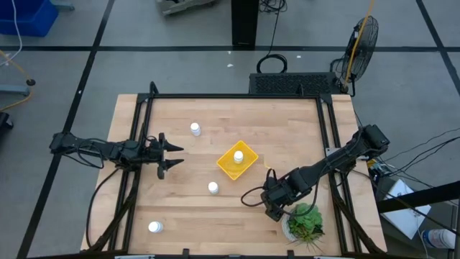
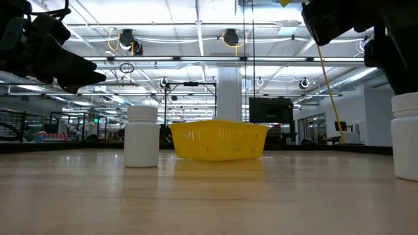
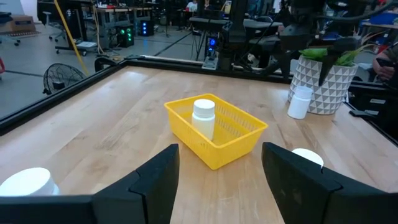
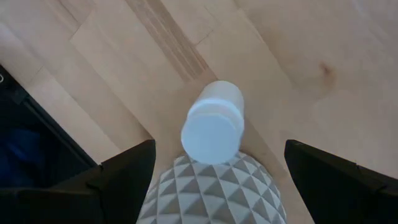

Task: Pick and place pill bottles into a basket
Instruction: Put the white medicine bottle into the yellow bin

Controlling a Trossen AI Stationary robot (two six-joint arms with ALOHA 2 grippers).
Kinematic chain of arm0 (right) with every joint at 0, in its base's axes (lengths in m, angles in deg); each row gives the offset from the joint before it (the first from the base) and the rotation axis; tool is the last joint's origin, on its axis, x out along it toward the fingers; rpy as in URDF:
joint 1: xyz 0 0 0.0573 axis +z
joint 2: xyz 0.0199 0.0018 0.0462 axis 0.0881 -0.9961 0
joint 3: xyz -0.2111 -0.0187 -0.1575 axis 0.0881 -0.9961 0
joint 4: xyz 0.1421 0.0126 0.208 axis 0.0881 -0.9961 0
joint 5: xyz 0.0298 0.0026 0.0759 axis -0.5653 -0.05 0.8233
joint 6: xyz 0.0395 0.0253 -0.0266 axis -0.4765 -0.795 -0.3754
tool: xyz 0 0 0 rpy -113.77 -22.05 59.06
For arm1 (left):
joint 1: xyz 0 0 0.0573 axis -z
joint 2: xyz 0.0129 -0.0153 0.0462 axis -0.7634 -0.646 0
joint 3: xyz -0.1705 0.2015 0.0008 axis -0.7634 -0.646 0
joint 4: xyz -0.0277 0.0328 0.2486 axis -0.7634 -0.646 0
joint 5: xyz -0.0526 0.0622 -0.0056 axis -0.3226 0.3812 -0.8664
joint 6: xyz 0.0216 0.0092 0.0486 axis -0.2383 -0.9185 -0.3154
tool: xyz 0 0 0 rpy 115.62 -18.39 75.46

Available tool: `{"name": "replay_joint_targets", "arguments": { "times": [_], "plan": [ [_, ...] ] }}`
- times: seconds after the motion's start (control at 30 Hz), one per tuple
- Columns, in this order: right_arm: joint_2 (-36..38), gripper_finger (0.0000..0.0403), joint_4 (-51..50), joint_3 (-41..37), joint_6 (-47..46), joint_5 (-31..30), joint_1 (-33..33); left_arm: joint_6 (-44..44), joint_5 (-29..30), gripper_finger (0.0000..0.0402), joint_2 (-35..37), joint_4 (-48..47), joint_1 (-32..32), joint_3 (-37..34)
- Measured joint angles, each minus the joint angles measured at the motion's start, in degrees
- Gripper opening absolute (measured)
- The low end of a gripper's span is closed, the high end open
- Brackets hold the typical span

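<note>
The yellow basket sits mid-table with one white pill bottle standing in it; both show in the left wrist view, the basket and the bottle. Three more bottles stand on the table: far left, near the basket and near left. Another bottle stands against the plant pot. My right gripper is open above it, one finger on either side, touching nothing. My left gripper is open and empty left of the basket, pointing at it.
The white patterned pot with a green plant stands at the near right, right beside my right gripper. Black frame rails run along the table's sides. Bare wood lies between the basket and the near edge.
</note>
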Motion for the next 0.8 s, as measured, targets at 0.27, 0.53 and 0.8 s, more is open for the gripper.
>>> {"name": "replay_joint_targets", "arguments": {
  "times": [0.27,0.53,0.8],
  "plan": [
    [0.0,0.0348,3.1,-2.0,-0.5,1.6,0.0,0.0,0.0,0.0234,0.0,0.0,0.0,0.0],
    [0.0,0.0348,3.6,-2.0,0.1,0.8,0.0,0.0,0.0,0.0234,0.0,0.0,0.0,0.0],
    [0.0,0.0348,7.9,-5.3,0.2,1.0,0.0,0.1,0.0,0.0234,0.0,0.0,0.0,0.0]
  ]
}}
